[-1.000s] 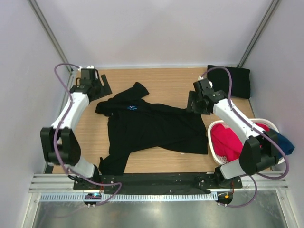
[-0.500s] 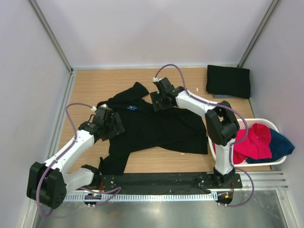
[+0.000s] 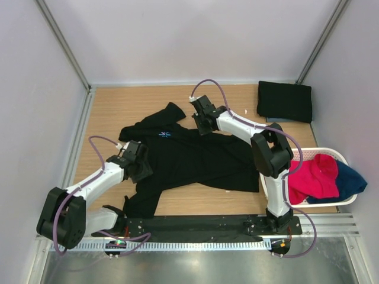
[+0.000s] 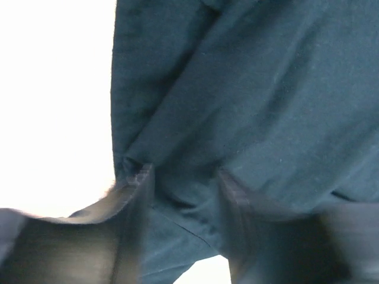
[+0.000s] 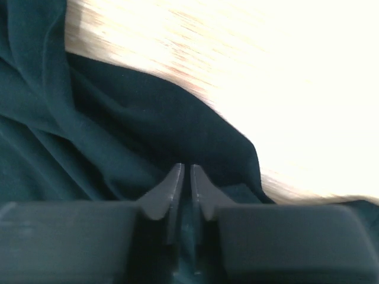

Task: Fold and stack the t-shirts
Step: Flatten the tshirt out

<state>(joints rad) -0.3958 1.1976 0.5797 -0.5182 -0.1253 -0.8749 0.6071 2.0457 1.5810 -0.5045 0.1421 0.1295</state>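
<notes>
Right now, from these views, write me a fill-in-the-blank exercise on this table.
The chest mark on the spread t-shirt is light ___.
The folded t-shirt lies far back on the ___ side.
The left gripper is ___ over the spread t-shirt.
The red cloth lies in the white ___.
Missing: blue; right; open; basket.

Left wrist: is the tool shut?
No, the left tool is open, its fingers apart over the shirt.
</notes>
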